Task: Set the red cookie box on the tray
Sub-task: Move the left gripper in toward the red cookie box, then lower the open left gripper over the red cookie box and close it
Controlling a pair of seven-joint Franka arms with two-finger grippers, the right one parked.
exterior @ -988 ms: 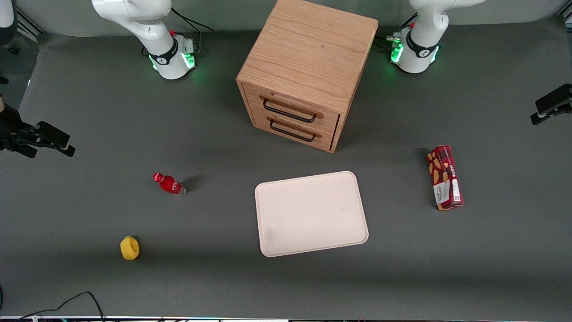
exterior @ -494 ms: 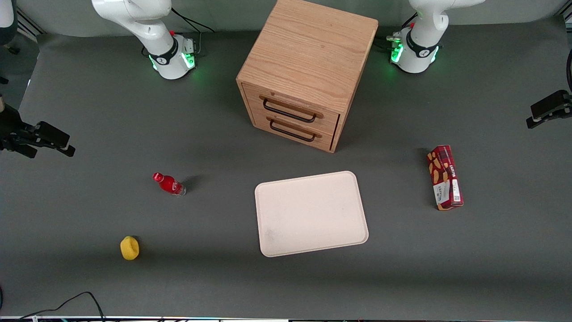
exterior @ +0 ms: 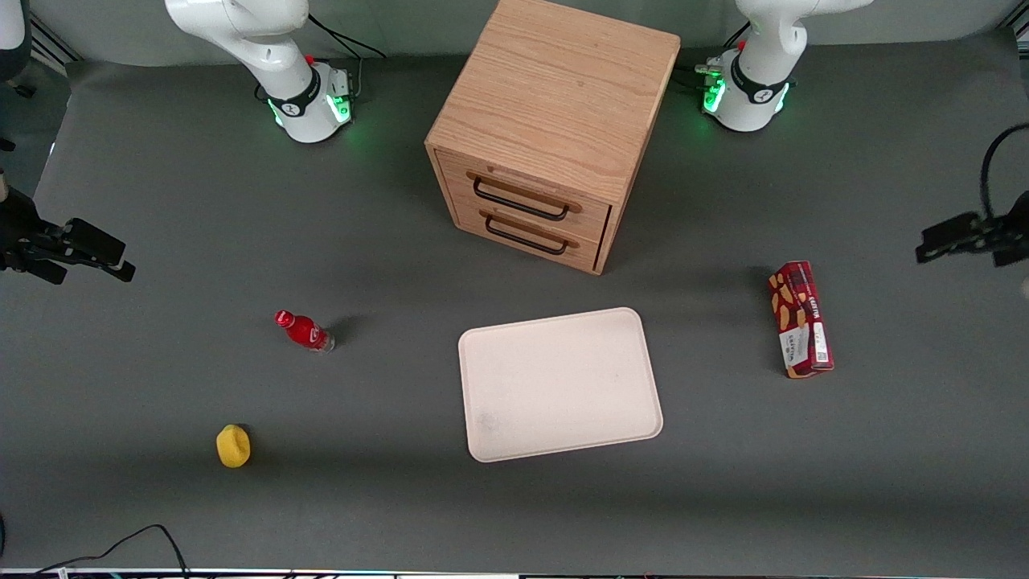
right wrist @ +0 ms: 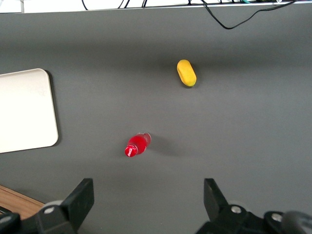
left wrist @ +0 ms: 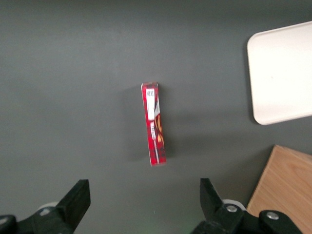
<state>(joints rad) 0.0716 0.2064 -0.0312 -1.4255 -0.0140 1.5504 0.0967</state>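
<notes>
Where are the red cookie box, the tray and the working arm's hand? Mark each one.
red cookie box (exterior: 801,319), front view, middle of its printed top face.
tray (exterior: 560,384), front view, bare middle of its flat surface.
hand (left wrist: 145,201), left wrist view, midway between its open fingertips, above the table short of the box.

Matt grey table. Cabinet in grained wood with 2 dark metal handles. Tray smooth matt cream. Box printed cardboard. Gripper black matt plastic, fingers apart.
</notes>
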